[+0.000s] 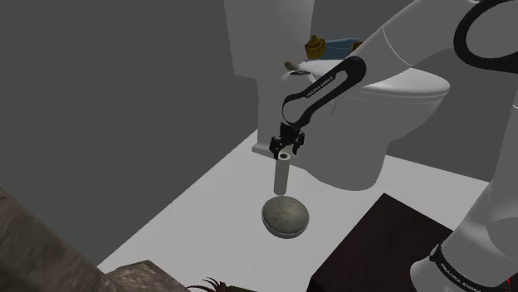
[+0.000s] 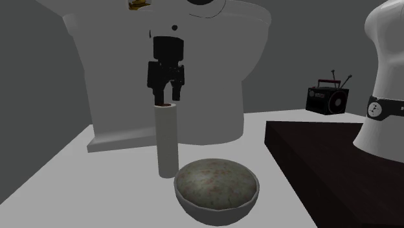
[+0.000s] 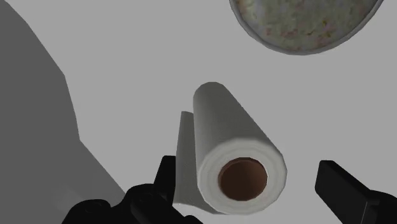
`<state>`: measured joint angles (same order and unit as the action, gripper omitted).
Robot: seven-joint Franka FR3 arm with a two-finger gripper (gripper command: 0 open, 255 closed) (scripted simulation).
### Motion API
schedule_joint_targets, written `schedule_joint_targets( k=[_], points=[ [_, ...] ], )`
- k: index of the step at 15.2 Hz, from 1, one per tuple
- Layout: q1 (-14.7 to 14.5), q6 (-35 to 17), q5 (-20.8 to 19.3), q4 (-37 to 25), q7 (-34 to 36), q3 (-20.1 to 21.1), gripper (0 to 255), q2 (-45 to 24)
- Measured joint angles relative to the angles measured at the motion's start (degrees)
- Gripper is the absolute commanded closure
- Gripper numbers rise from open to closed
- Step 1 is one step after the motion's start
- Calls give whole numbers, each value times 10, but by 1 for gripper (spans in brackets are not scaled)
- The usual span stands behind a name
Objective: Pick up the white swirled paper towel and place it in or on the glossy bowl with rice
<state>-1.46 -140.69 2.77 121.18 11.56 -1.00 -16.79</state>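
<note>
Below my wide-open gripper [image 3: 247,167], wrist view bares the paper towel roll [image 3: 229,127], brown-cored; second exterior view adds a radio [image 2: 327,99].

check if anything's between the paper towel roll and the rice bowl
Nothing visible does. The paper towel roll stands upright beside the bowl, bare floor between them, and the gripper hangs above the roll.

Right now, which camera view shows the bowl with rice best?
The second exterior view: the bowl is whole and near the camera. The shoulder view shows it whole but farther; the wrist view cuts it off.
</note>
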Motion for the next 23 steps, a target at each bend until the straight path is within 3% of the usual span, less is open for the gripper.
schedule_joint_targets(
  k=[6,13,14,23],
  points=[
    [1,-35,2,-5,-3,0,0,-39],
    [1,-40,2,-8,-2,1,0,-46],
    [1,-40,2,-8,-2,1,255,-46],
    [1,-40,2,-8,-2,1,255,-46]
  ],
)
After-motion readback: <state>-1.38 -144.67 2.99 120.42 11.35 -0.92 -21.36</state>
